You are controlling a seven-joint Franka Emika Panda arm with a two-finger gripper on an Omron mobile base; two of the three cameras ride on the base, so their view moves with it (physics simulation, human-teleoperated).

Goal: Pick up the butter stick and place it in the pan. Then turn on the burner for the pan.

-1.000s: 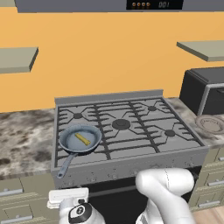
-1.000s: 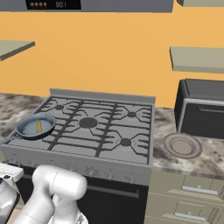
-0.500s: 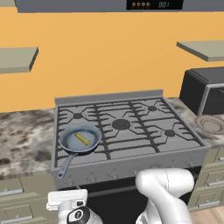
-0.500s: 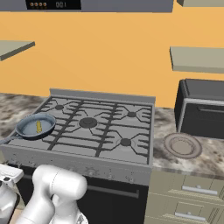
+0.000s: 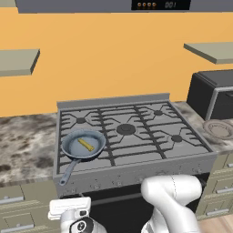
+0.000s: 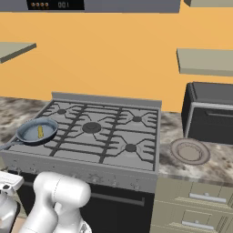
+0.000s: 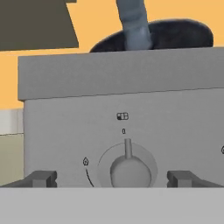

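Note:
The grey-blue pan (image 5: 83, 144) sits on the stove's front left burner, its thin handle pointing toward the front edge. The yellow butter stick (image 5: 85, 144) lies inside it, also seen as the butter stick (image 6: 40, 132) in the pan (image 6: 36, 131). My hand (image 5: 69, 208) hangs low in front of the stove's left end. In the hand view my gripper (image 7: 111, 179) is open, its fingertips (image 7: 41, 178) on either side of a round grey knob (image 7: 129, 168) on the stove's front panel. The knob's pointer stands straight up at the 0 mark. The pan's handle (image 7: 133, 22) juts out above.
A round ribbed plate (image 6: 189, 150) lies on the counter right of the stove, beside a black oven box (image 6: 209, 111). Marbled counter (image 5: 25, 145) runs left of the stove. Drawers (image 6: 195, 205) sit under the right counter.
My hand has edged very slightly left in front of the stove. The pan and the butter stick have not moved.

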